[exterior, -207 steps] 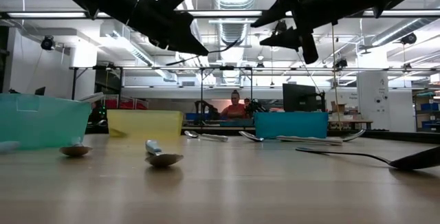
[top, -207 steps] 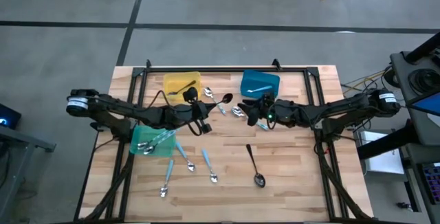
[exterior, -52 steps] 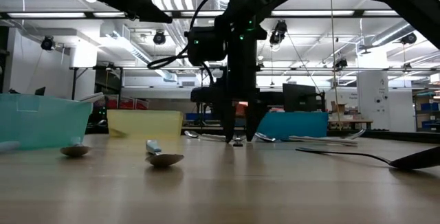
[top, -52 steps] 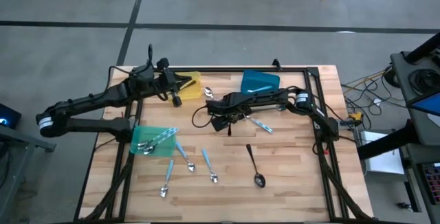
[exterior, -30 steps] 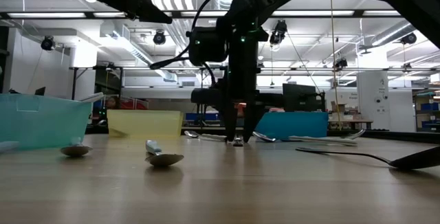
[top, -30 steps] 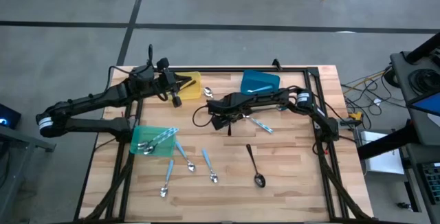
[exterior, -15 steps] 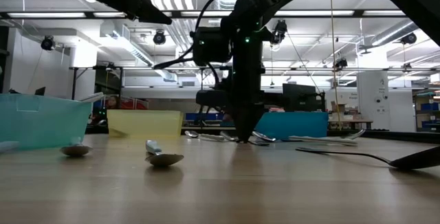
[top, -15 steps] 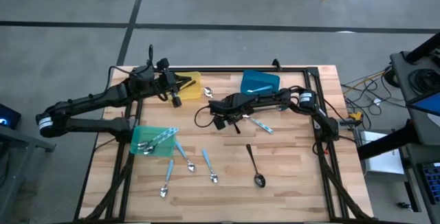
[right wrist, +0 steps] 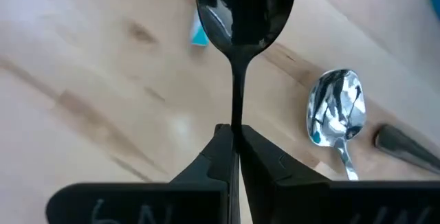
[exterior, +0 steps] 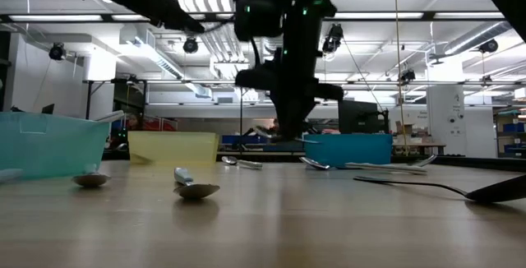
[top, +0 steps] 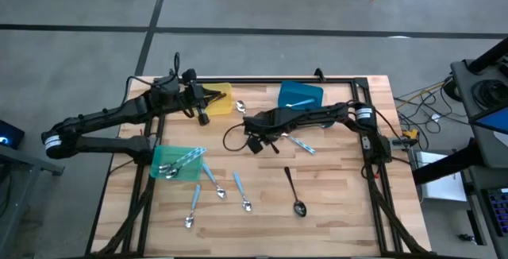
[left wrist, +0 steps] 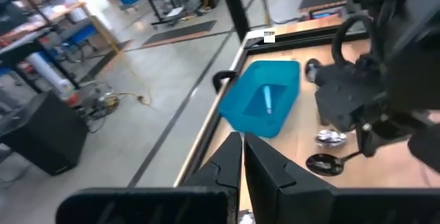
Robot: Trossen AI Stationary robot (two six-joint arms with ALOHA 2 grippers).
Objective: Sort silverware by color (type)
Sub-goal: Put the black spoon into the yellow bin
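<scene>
I see that my right gripper (right wrist: 236, 136) has closed on the black spoon (right wrist: 245, 7) in the last second. It has lifted it off the counter (exterior: 271, 219), where half a second ago the fingers were still down at the surface near the blue bin (top: 300, 95).

The worktop (top: 333, 195) is light wood with stripes. The bin (top: 213, 98) near the back edge is yellow, the bin (top: 300, 94) beside it is blue, and the bin (top: 176, 164) by the left edge is green. The arms (top: 111, 117) are black. One spoon (right wrist: 245, 7) is shiny black. Another spoon (right wrist: 335, 106) is silver. Some spoons (top: 239, 187) near the front edge have light blue handles. A long spoon (top: 294, 192) there is dark.
</scene>
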